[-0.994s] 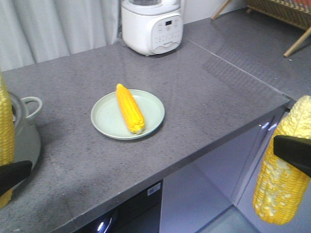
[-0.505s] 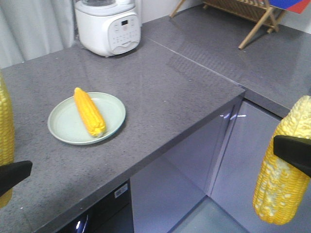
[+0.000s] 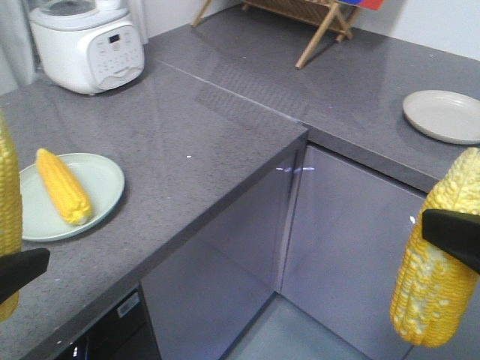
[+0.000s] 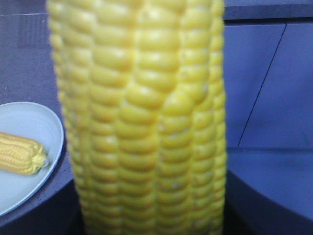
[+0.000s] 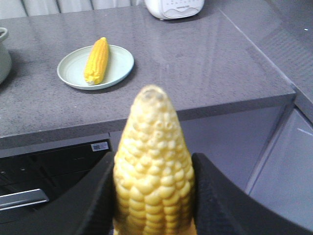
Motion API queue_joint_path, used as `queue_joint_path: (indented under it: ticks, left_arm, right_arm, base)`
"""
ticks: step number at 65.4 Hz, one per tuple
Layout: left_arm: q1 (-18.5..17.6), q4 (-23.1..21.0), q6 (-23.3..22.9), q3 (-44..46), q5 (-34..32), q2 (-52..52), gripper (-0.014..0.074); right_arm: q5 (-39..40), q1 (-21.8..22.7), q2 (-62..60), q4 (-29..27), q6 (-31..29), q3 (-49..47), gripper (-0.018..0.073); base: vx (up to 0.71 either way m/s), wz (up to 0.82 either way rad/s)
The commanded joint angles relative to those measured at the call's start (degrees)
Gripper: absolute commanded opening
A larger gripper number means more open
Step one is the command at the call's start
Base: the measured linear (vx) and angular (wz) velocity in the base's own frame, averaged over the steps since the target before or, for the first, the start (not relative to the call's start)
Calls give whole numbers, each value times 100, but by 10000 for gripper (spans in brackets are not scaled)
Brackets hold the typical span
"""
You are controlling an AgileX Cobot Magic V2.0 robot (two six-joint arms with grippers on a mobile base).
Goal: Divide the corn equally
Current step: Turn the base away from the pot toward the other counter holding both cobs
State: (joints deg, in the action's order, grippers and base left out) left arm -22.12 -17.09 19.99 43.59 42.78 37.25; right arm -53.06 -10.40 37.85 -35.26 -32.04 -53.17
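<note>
My left gripper (image 4: pixel 146 218) is shut on a corn cob (image 4: pixel 142 112) held upright, which fills the left wrist view and hides the jaws. My right gripper (image 5: pixel 154 196) is shut on a paler corn cob (image 5: pixel 154 166), tip up, with black fingers (image 5: pixel 222 196) pressed on both its sides. In the front view these two cobs hang at the left edge (image 3: pixel 7 217) and the right edge (image 3: pixel 439 262), off the counter. A third corn cob (image 3: pixel 64 186) lies on a pale green plate (image 3: pixel 105 176) on the grey counter. A second, bare plate (image 3: pixel 442 116) rests on the far right counter.
A white cooker (image 3: pixel 86 41) stands at the counter's back left and a wooden rack (image 3: pixel 315 26) at the back. The counter turns an inner corner (image 3: pixel 300 139) with grey cabinet doors (image 3: pixel 345 232) below. A pot's edge (image 5: pixel 2 54) shows at far left.
The front view has swung to the right: the green plate with its cob slid toward the left edge and the bare plate came into view. Both grippers kept their cobs.
</note>
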Motion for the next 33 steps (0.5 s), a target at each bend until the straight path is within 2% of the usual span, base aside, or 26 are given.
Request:
queue_joint_path:
  ticks: [1,33]
  left_arm:
    - [-5,-119,-3,128,-392,-9,244]
    - [-5,-119,-3,128,-392,-9,244]
  right_arm:
    - [351,42,7,-153,-56,-132,254]
    - [351,42,7,-153,-56,-132,254]
  base:
    - [0,-30]
    - [0,-31]
